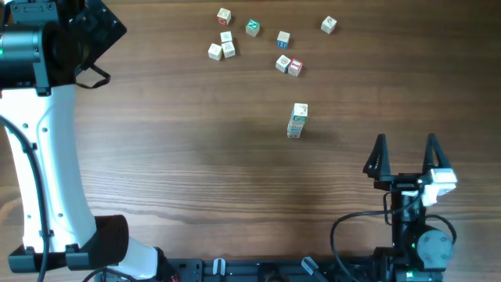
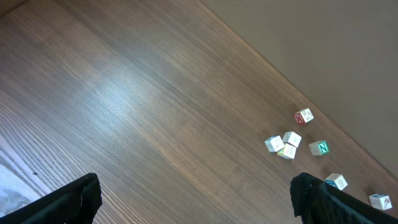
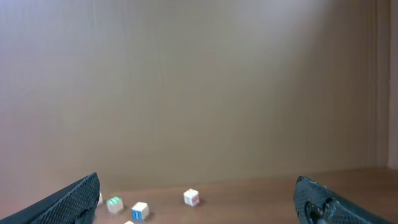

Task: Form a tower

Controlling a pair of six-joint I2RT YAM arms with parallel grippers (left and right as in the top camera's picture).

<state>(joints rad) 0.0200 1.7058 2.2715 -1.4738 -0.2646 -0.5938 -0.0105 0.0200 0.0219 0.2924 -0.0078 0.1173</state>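
The tower [image 1: 297, 121] stands upright, with the loose cubes [image 1: 254, 43] scattered beyond it and the right gripper [image 1: 407, 157] well apart at its near right. Its jaws and those of the left gripper [image 2: 196, 193] are spread wide and empty. The stack is probably light, rigid and easily toppled, so it should be gripped low on opposite side faces.

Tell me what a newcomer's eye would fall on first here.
First the tower, a short stack of letter cubes standing alone near the middle of the table. Beyond it, loose cubes lie scattered toward the far edge, with a red-sided cube nearest the stack. The right gripper sits open and empty at the near right.
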